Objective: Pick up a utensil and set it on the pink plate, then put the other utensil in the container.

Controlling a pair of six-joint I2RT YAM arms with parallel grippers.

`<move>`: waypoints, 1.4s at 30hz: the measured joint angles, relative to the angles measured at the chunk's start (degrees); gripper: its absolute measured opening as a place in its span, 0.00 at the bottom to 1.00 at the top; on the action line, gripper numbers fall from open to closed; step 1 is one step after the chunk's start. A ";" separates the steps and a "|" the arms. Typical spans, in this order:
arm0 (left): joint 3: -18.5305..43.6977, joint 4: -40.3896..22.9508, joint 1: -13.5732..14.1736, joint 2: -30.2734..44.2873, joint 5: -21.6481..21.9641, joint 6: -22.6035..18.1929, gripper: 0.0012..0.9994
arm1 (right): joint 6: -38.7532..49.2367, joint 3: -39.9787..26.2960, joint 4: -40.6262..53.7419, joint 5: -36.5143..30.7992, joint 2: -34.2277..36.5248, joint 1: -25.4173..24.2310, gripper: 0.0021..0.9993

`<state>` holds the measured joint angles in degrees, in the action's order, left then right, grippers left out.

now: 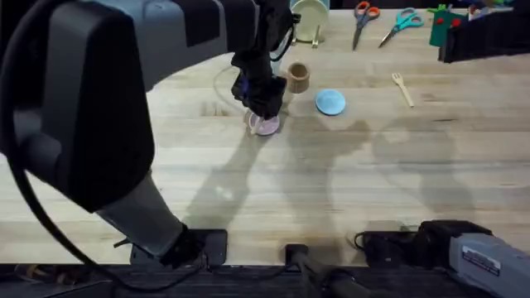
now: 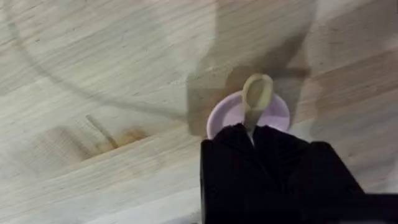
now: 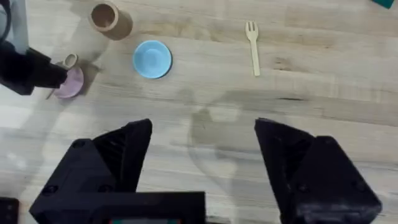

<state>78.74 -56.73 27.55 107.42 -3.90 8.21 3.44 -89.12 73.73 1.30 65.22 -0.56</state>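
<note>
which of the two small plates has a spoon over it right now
The pink plate, under the left tool, which holds the wooden spoon above it. The blue plate, nearer the fork, is bare.

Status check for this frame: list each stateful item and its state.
Left gripper: shut on the spoon.
Right gripper: open, empty.
Spoon: held, bowl over the pink plate.
Fork: flat on the table, untouched.
Container: upright, empty.
Blue plate: empty.

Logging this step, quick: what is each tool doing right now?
Left tool: closed on the spoon, over the pink plate.
Right tool: open, holding nothing.
</note>
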 joint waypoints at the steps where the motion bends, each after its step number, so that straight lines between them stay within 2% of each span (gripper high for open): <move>1: 0.00 0.00 0.00 0.00 0.00 0.00 0.04 | 0.01 0.00 0.00 0.00 0.00 0.00 1.00; 5: 0.00 0.00 0.00 0.00 -0.02 -0.03 0.06 | 0.00 0.00 0.00 0.00 -0.01 0.00 1.00; 8: 0.00 0.00 0.00 0.00 0.00 0.04 0.17 | 0.00 0.00 0.00 0.00 -0.01 0.00 1.00; 16: 0.00 0.00 0.00 0.00 0.00 0.04 0.18 | 0.00 0.00 0.00 0.00 0.00 0.00 1.00; 21: 0.00 0.00 0.00 0.00 0.00 0.18 0.23 | 0.00 0.00 0.00 0.00 -0.01 0.00 1.00; 28: 0.00 -0.13 0.00 -0.01 0.00 0.20 0.23 | 0.00 0.00 0.00 0.00 -0.01 0.00 1.00; 33: 0.00 -0.57 0.00 -2.21 0.00 0.20 0.34 | 0.00 0.00 0.00 0.00 -0.01 0.00 1.00; 42: 0.00 -4.68 0.00 -14.04 0.02 -0.04 0.53 | 0.00 0.00 0.00 0.00 -0.01 0.00 1.00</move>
<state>78.74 -61.41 27.55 93.38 -3.88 8.17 3.44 -89.12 73.73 1.30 65.21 -0.56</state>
